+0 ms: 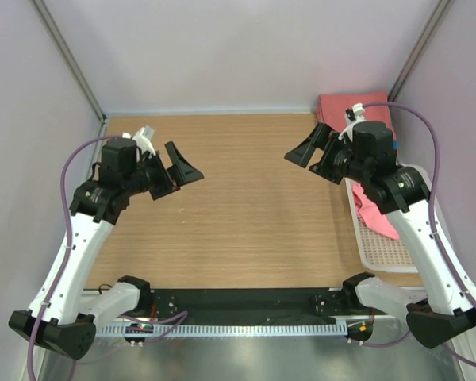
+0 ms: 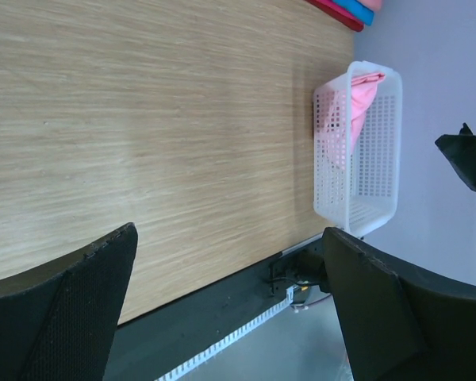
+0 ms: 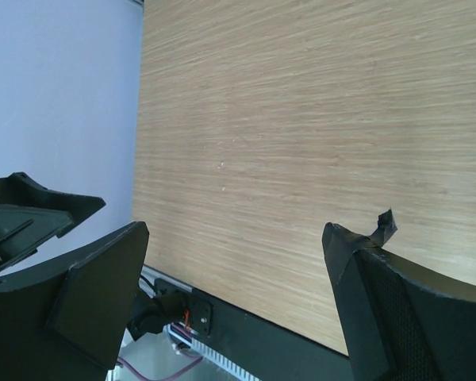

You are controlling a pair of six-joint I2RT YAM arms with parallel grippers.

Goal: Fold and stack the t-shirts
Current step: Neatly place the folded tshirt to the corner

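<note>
The left gripper (image 1: 177,176) hangs above the wooden table (image 1: 246,222) with its jaws spread wide and nothing between them. Its own camera shows bare wood in the gap between its fingers (image 2: 71,305). The right gripper (image 1: 313,155) faces it from across the table, jaws likewise spread wide and holding nothing, with bare wood between its fingers (image 3: 412,309) as well. The two grippers are well apart, tips turned toward each other.

All the t-shirts are on the right gripper's side, far from the left one. A folded stack (image 1: 339,107) lies just beyond the right gripper, at the far corner of the table, with a salmon-red shirt on top. From the left wrist only a sliver of the stack's edge shows, a red layer beside a blue one (image 2: 366,8), too little to count the shirts. A brighter pink t-shirt (image 1: 377,218) lies crumpled in the white mesh basket (image 1: 385,252), which stands on the outer side of the right gripper, under its arm. Seen from the left wrist, part of that shirt rests against the basket's inner side.
</note>
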